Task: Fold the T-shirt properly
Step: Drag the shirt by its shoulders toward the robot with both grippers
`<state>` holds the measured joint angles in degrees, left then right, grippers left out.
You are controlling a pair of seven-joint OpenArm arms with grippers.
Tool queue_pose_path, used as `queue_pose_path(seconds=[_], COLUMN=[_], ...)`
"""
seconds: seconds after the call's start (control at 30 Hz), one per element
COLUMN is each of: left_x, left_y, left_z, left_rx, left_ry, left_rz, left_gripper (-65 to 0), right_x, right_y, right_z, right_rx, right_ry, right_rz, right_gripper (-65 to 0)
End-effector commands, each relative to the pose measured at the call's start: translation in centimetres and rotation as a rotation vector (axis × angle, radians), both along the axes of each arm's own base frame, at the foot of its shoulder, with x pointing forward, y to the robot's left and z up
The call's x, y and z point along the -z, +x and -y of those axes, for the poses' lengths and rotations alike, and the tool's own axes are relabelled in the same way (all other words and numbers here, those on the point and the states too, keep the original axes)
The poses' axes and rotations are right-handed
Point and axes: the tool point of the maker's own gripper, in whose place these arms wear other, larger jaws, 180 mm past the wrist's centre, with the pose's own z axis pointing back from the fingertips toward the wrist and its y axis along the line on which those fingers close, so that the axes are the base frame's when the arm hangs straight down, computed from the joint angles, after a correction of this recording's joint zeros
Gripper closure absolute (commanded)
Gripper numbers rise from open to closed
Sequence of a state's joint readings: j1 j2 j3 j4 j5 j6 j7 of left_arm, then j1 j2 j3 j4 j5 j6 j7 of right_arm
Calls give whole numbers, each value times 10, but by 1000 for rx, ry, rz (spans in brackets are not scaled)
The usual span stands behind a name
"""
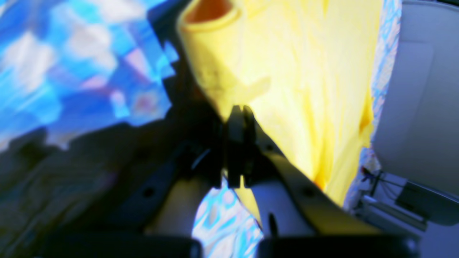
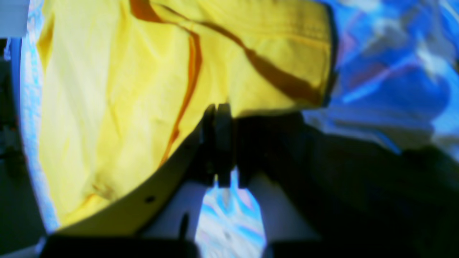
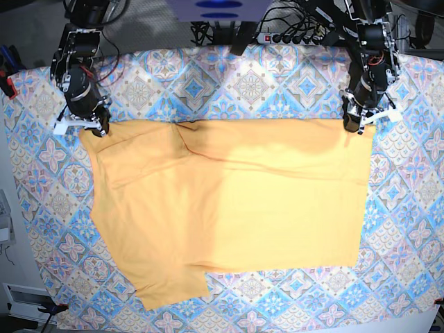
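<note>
Spread flat on patterned cloth — T-shirt. Pinched at far corners — left gripper and right gripper, both clamped on fabric.

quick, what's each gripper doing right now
left gripper: closed, pinching the top edge of the T-shirt
right gripper: closed, pinching the T-shirt's other top corner

The T-shirt lies flat over the middle of the patterned cloth, low enough to pass over anywhere. Bare cloth runs along the far edge between the two arms, down the left and right sides, and along the near edge. The right gripper stands at the shirt's far left corner, the left gripper at its far right corner. Cables crowd the far rim.
</note>
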<state>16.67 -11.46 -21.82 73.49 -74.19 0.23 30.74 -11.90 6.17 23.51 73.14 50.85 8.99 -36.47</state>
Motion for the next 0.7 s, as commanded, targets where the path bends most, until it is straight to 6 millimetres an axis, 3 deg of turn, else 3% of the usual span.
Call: queue_pose_path(seconds=[0.0,0.37,0.67], left_x=[-10,-25,-31], left_y=[1,-45,-79], left_z=[-7,1,7], left_rx=[9,64,99], left_ry=[24,68,86], left_rz=[23,-7,-51], left_gripper=[0,0,0], right_x=[-12,-22,-19], right_y=[2,-50,-87], right_z=[14,36,37], right_rx=[-7,4,-14], right_ry=[-42,-122,-145], right_rz=[30,-14,-77], right_gripper=[0,0,0])
